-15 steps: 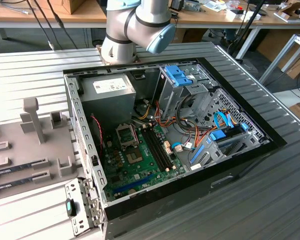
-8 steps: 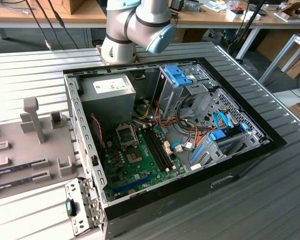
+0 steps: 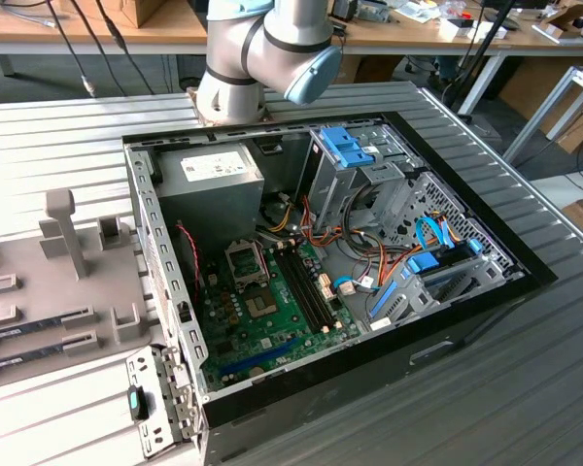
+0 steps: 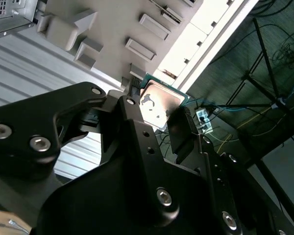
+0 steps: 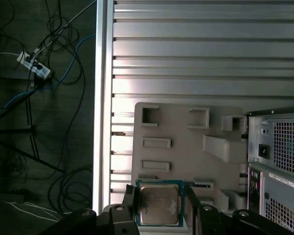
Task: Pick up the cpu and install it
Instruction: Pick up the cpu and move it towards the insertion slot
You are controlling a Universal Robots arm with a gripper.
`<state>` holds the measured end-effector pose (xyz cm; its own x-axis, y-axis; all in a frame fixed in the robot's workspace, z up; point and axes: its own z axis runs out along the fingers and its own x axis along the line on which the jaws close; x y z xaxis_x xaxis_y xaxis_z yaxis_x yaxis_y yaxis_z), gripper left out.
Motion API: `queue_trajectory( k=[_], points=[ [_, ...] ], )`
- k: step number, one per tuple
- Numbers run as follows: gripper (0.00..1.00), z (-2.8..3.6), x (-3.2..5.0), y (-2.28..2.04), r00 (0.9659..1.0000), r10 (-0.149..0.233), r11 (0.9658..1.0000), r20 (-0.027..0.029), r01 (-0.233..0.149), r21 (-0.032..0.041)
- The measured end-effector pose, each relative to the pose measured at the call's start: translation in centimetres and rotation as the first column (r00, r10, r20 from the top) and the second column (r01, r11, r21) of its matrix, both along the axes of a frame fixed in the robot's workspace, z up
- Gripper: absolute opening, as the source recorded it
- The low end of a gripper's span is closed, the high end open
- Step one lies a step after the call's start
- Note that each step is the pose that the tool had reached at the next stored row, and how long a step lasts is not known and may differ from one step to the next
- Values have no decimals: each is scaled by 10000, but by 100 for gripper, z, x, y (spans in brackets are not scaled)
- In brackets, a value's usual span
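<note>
Claw (image 5: pixel 159 211) closed on the cpu (image 5: pixel 158 204): in both wrist views one black finger (image 5: pixel 129 208) presses each of two opposite edges of the chip. The cpu's (image 4: pixel 159 102) silvery top faces the cameras, its green rim visible along the sides. In the first wrist view the cpu lies over the near edge of the grey fixture tray (image 5: pixel 186 147), which rests on the ribbed metal tabletop (image 5: pixel 196 49) just beside the computer case (image 5: pixel 279 147). In the exterior view the case (image 3: pixel 466 320) lies open, the green board (image 3: pixel 272 335) exposed inside, with the robot arm (image 3: pixel 262 49) behind it.
</note>
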<state>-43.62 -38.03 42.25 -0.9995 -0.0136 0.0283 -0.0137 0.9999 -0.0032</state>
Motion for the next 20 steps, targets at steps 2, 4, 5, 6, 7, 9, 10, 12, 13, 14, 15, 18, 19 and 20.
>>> queue_trajectory(
  k=[2, 4, 5, 6, 7, 9, 10, 12, 13, 14, 15, 18, 19, 20],
  points=[
    [47, 0, 0, 0, 10000, 0, 10000, 1, 0, 1],
    [47, 0, 0, 0, 10000, 0, 10000, 1, 0, 1],
    [47, 1, 0, 0, 10000, 0, 10000, -1, 0, 1],
    [47, 1, 0, 0, 10000, 0, 10000, -1, 0, 1],
    [47, 1, 0, 0, 10000, 0, 10000, -1, 0, 1],
    [47, 1, 2, 0, 10000, 1, 10000, -1, -1, 1],
    [47, 2, 8, 0, 10000, 0, 10000, -1, 0, 1],
    [47, 1, 19, 0, 10000, 0, 10000, 0, 0, 2],
    [47, 1, 23, 0, 10000, 0, 10000, 0, 0, 2],
    [47, 0, 26, -1, 10000, 0, 10000, 0, 0, 2],
    [47, 1, 30, -2, 10000, 0, 10000, 0, 0, 2],
    [47, 1, 39, -9, 10000, 1, 10000, 0, -1, 2],
    [47, 1, 41, -11, 10000, 0, 10000, 0, 0, 2],
    [47, 2, 47, -20, 10000, 0, 10000, -2, 0, 1]
  ],
)
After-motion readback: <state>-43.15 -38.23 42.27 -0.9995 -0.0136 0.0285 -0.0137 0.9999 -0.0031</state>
